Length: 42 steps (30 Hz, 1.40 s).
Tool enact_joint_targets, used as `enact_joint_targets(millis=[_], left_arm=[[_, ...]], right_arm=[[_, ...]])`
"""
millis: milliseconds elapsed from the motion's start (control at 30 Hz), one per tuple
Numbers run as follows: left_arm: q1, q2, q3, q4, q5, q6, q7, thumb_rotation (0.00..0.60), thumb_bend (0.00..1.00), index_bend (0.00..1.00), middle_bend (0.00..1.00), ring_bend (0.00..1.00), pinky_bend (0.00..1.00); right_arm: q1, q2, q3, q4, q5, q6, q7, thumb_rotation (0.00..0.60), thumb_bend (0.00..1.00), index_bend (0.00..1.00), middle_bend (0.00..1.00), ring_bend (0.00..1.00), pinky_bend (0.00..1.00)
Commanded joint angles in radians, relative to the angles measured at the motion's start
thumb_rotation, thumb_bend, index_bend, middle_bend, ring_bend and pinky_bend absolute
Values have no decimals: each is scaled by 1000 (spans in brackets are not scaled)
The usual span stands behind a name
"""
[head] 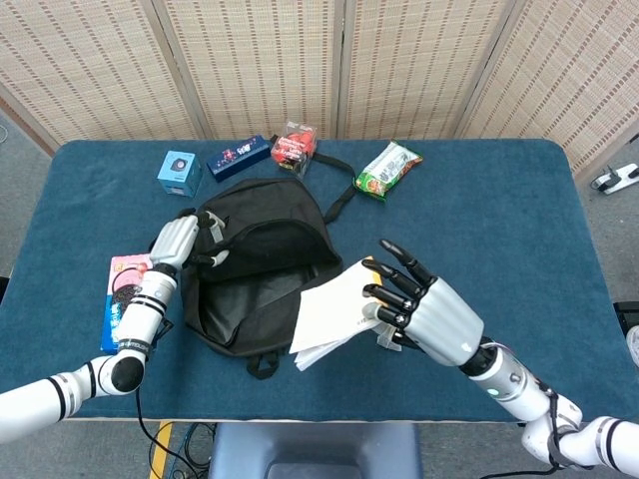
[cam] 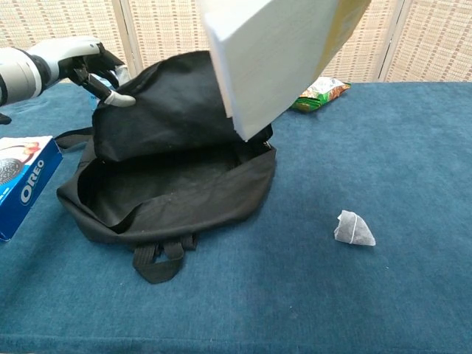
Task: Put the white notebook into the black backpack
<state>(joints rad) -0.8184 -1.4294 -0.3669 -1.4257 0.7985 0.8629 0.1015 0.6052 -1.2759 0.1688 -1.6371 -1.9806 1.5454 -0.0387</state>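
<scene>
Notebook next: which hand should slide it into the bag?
The right hand: it already holds the white notebook beside the black backpack, whose opening the left hand lifts.

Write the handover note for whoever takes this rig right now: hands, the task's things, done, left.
Left hand: grips the upper flap of the black backpack and holds it raised, so the mouth gapes toward the robot.
Right hand: holds the white notebook in the air, tilted, its lower corner just over the backpack's open right rim.
Done: bag opened, notebook picked up and brought to the opening.
Left: slide the notebook down into the cavity, release it, then let go of the flap.
Note: a small teabag lies on the table right of the bag.
</scene>
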Motion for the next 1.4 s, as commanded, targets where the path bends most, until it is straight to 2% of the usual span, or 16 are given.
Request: enact_joint_targets(millis=[33, 300, 633, 833, 1000, 1167, 1400], left_arm=[[-2, 9, -7, -12, -18, 11, 4, 600, 289, 751, 332, 296, 76], [-2, 40, -5, -49, -48, 12, 11, 600, 290, 751, 332, 296, 76], [-10, 62, 1, -74, -67, 16, 22, 600, 289, 751, 332, 296, 76], [-13, 67, 5, -76, -72, 16, 19, 600, 289, 751, 332, 295, 76], [-15, 70, 9, -68, -77, 11, 11, 600, 289, 751, 332, 295, 76], [-13, 77, 13, -63, -78, 5, 4, 600, 289, 751, 332, 295, 76], [-12, 83, 15, -54, -78, 0, -8, 600, 289, 751, 332, 295, 76]], right_arm=[[44, -52, 8, 32, 9, -55, -1, 600, 437, 772, 459, 188, 0], [142, -190, 19, 164, 63, -178, 22, 600, 437, 772, 459, 188, 0], [268, -361, 56, 394, 118, -246, 80, 600, 437, 774, 460, 188, 0], [313, -452, 36, 554, 127, -249, 113, 600, 438, 777, 460, 188, 0], [308, -505, -9, 639, 135, -231, 146, 600, 438, 778, 460, 188, 0], [271, -519, -58, 653, 136, -194, 153, 600, 438, 778, 460, 188, 0], [207, -506, -111, 571, 152, -159, 125, 600, 438, 778, 460, 188, 0]])
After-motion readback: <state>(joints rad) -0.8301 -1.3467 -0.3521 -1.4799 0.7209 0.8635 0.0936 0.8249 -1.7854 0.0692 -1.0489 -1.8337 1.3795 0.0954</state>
